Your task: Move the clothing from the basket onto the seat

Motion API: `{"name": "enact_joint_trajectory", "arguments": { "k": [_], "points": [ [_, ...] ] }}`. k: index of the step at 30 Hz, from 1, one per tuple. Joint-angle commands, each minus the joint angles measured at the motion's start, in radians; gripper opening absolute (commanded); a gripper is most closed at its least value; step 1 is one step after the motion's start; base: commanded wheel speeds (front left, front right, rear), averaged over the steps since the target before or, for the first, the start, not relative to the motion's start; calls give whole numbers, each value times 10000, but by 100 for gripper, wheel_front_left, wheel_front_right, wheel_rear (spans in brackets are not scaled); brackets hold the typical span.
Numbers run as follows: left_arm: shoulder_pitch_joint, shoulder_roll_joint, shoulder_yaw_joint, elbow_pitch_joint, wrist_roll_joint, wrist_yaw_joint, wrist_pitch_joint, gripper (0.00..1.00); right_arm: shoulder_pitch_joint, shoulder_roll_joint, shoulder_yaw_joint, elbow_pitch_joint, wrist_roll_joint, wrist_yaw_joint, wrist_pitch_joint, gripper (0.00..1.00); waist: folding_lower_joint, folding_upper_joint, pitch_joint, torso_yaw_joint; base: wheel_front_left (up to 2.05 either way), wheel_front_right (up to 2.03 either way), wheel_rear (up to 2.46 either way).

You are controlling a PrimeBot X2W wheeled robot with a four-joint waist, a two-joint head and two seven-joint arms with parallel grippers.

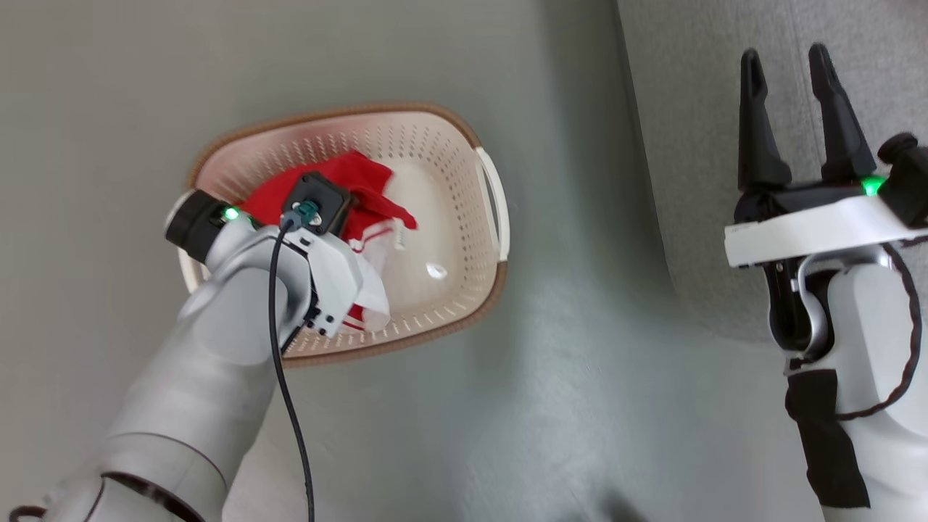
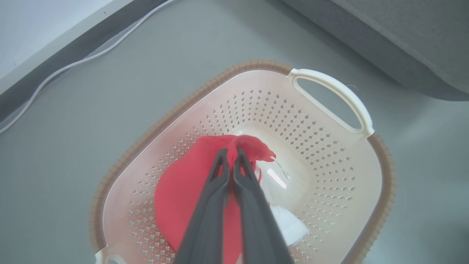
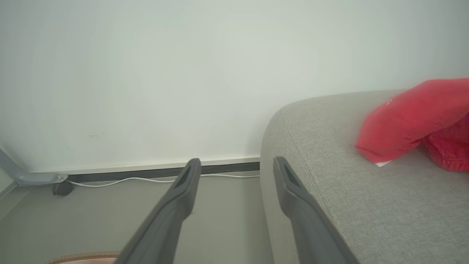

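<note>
Left gripper (image 2: 231,153): fingers together, clamped on a fold of the red shirt (image 2: 183,187), which is inside the basket (image 2: 329,176) on the floor (image 1: 580,362), left of the sofa (image 1: 696,145). Right gripper (image 1: 785,61): fingers apart, holding nothing, above the sofa's edge.

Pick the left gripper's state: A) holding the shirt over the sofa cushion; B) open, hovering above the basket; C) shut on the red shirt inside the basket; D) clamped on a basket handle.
C: in the left wrist view, the left gripper has its fingers pinched together on a fold of the red shirt, which sits within the walls of the laundry basket.
</note>
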Motion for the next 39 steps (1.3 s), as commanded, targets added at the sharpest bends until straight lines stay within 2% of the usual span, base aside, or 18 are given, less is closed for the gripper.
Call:
{"name": "enact_joint_trajectory", "arguments": {
  "k": [1, 7, 13, 29, 39],
  "points": [
    [289, 93, 260, -313, -294, -57, -204, 0, 465, 30, 18, -101, -161, 29, -59, 100, 0, 0, -783, 432, 0, 0, 0],
    [934, -10, 646, -1182, -1221, -67, -340, 0, 1042, 30, -234, 231, -445, 29, -59, 100, 0, 0, -1914, 836, 0, 0, 0],
    [1753, -24, 1083, -2726, -1930, -69, -349, 0, 1631, -61, -459, 474, -607, 29, -59, 100, 0, 0, -2861, 1221, 0, 0, 0],
    [3243, -27, 2212, -4833, -2294, 48, -351, 0, 2861, -211, -650, 1083, -726, 29, -59, 100, 0, 0, -4918, 1815, 0, 0, 0],
    [3545, -27, 2531, -5758, -2444, -14, -352, 0, 3658, -261, -711, 1320, -764, 29, -59, 100, 0, 0, -5837, 1943, 0, 0, 0]
  ]
}}
